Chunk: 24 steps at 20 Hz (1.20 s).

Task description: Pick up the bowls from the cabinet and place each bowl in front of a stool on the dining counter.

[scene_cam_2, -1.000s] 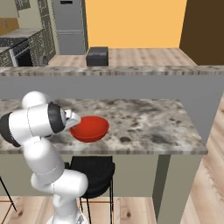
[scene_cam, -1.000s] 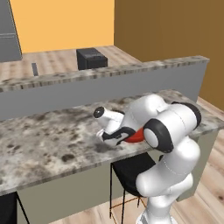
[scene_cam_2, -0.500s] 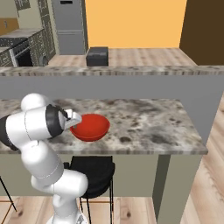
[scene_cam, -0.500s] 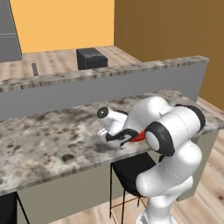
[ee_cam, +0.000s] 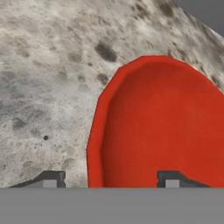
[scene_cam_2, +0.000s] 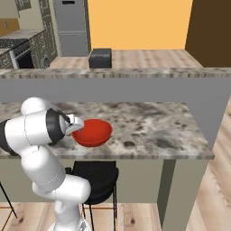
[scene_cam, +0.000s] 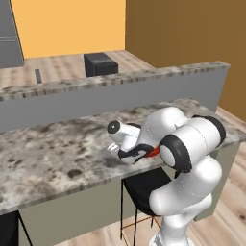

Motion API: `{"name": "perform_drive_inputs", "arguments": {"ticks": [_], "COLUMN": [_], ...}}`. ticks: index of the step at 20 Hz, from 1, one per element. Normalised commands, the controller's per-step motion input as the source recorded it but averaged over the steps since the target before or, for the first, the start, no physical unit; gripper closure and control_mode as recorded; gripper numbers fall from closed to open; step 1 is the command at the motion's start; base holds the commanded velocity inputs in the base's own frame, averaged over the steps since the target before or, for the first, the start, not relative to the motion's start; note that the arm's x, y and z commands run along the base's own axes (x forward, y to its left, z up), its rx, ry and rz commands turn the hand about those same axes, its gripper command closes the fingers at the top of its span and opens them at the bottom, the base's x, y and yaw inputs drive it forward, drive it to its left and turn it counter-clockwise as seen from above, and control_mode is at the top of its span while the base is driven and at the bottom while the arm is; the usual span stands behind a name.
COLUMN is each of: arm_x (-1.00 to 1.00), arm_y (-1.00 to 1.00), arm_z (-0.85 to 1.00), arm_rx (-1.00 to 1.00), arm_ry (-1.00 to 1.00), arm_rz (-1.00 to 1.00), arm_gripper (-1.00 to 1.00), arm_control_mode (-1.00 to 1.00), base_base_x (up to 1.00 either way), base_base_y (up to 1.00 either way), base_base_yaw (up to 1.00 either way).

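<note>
Hand view | glossy red bowl point(ee_cam: 166, 127), round, upright on dining counter point(ee_cam: 48, 78) | fingers point(ee_cam: 51, 177) apart, astride rim

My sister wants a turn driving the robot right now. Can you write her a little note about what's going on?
Gripper: open, its fingertips standing either side of the red bowl's near rim, one inside and one outside.
Red bowl: sitting upright on the dining counter, near its front edge, with a black stool right below it.
Done: the red bowl is not yet placed in front of a stool.
Left: close the fingers on the rim, lift the red bowl and place it in front of a stool, then fetch the other bowl from the cabinet and set it before another stool.
</note>
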Motion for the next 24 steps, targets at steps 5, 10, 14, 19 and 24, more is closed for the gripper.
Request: {"name": "perform_drive_inputs", "arguments": {"ticks": [5,10,14,19,24], "arm_x": [0.0,0.0,-0.01,-0.34,-0.59], "arm_y": [0.0,-0.01,-0.13,-0.28,-0.33], "arm_z": [0.0,0.37,0.97,1.0,1.0], "arm_rx": [0.0,0.0,0.05,0.15,0.23], "arm_ry": [0.0,0.09,0.26,0.08,0.05], "arm_rz": [0.0,0.0,0.0,0.0,0.0], "arm_gripper": [-1.0,-1.0,-1.0,-1.0,-1.0], "arm_control_mode": [-1.0,-1.0,-1.0,-1.0,-1.0], "base_base_x": [0.0,0.0,0.0,0.0,0.0], "base_base_y": [0.0,0.0,0.0,0.0,0.0], "base_base_yaw": [0.0,0.0,0.0,0.0,0.0]}}
